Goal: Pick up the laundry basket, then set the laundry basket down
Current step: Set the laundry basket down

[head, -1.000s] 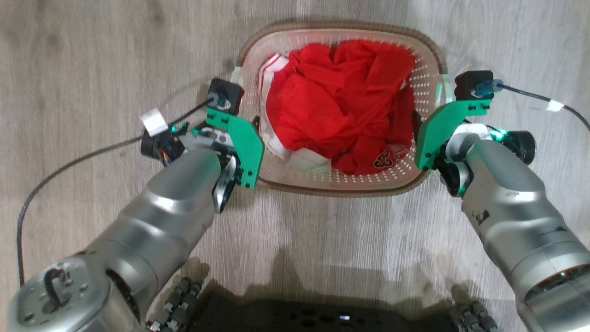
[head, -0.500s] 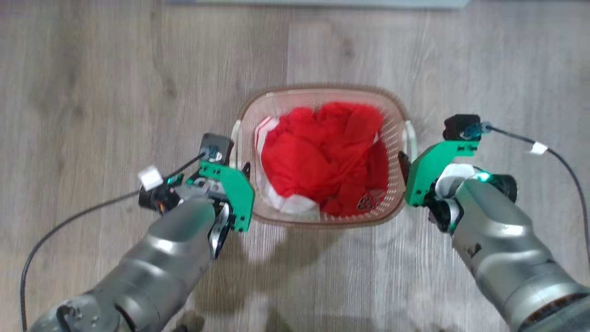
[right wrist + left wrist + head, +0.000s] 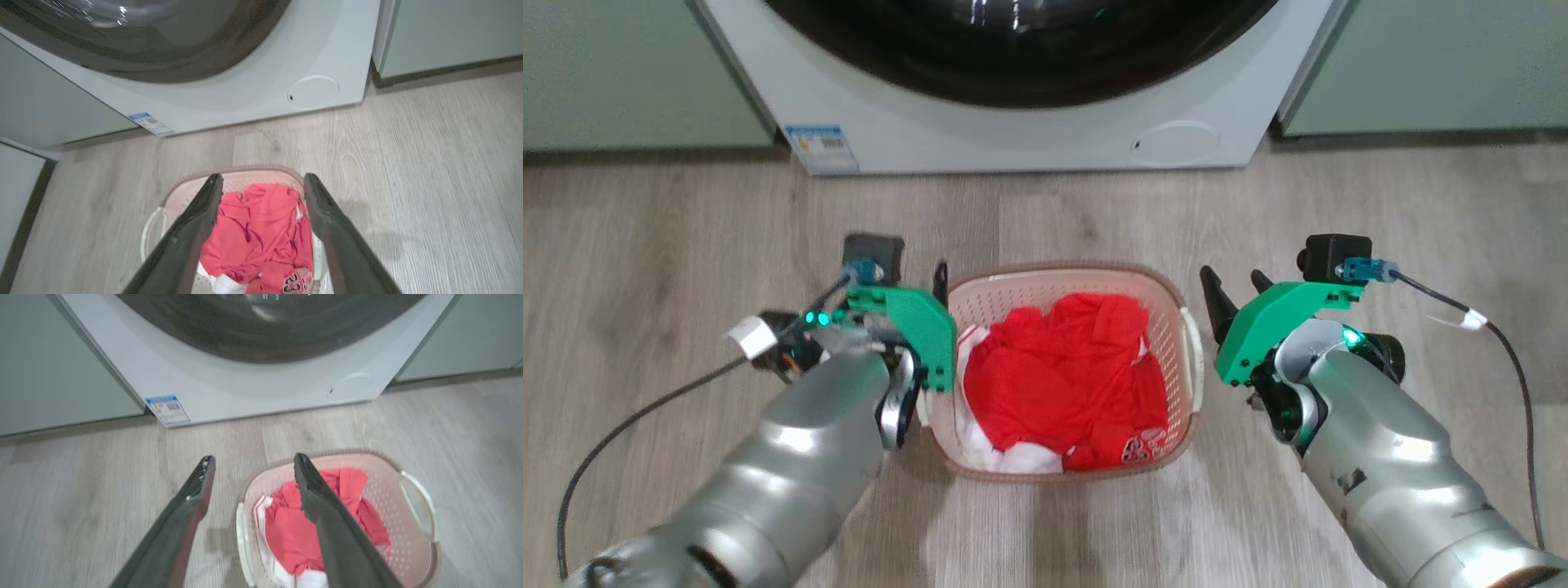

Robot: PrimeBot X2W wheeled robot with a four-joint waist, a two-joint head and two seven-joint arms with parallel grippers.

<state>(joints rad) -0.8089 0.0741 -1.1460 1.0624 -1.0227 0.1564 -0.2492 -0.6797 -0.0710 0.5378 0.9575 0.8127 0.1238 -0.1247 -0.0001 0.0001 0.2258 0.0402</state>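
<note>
A white front-loading washer (image 3: 1013, 139) with a dark glass door stood at the far edge of the grey wood-look floor (image 3: 686, 229). The laundry basket (image 3: 1066, 271), a small cream perforated plastic tub with a brown woven-look rim, sat on that floor in front of the washer, between the 2 arms. It held crumpled red clothing (image 3: 1062, 384) with white trim. The left claw (image 3: 253, 459) hung just over the basket's left edge, and the right claw (image 3: 1232, 279) stood near the right side, apart from it. Both were released, with fingers spread and nothing held.

Backing away from the set-down basket seemed to be the step in hand. Doing it well would mean raising each claw clear of its own white side handle (image 3: 1194, 359), catching neither, so the load did not tip.

A blue-and-white sticker (image 3: 823, 147) sat low on the washer's front, its print too small to read. The number 23 (image 3: 292, 281) showed on the red cloth.
</note>
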